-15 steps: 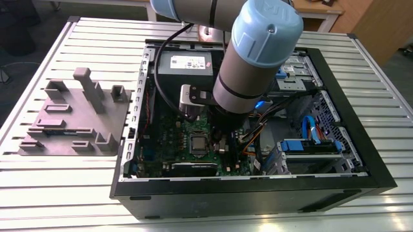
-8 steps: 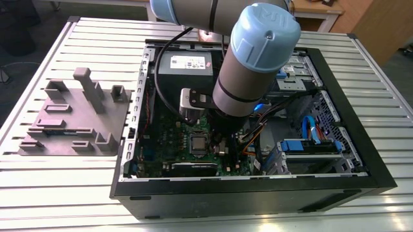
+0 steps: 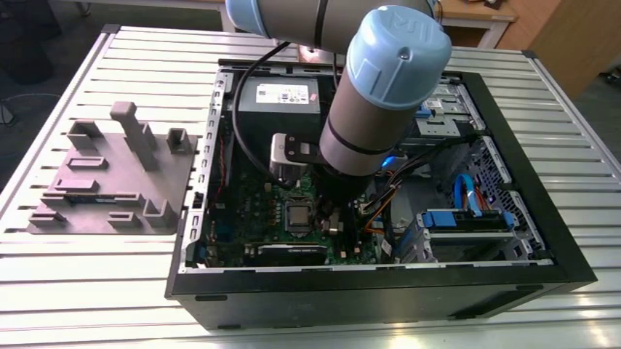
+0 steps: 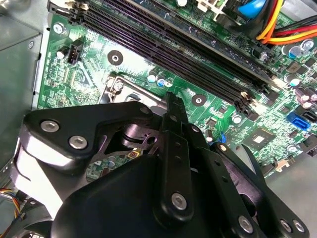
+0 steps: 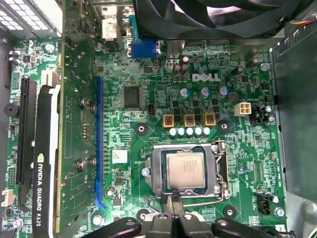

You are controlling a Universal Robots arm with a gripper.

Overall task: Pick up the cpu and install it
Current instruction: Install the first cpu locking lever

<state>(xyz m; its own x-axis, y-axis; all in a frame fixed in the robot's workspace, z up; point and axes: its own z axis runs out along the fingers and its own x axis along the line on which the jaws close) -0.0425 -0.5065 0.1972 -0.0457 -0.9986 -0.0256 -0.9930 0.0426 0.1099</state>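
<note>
Tool [image 5: 173, 204] at socket [image 5: 190, 172] edge, fingers together, cpu [image 5: 185, 170] seated inside.

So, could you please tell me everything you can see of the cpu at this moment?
The cpu is a small flat square chip with a dull silver-grey metal top, lying level inside the metal-framed socket on the green motherboard. In the first wrist view the frame surrounds it on all sides and nothing covers its top. The gripper has its fingertips close together just beside the socket's edge, not touching the chip. In the exterior view it shows as a grey square.
</note>
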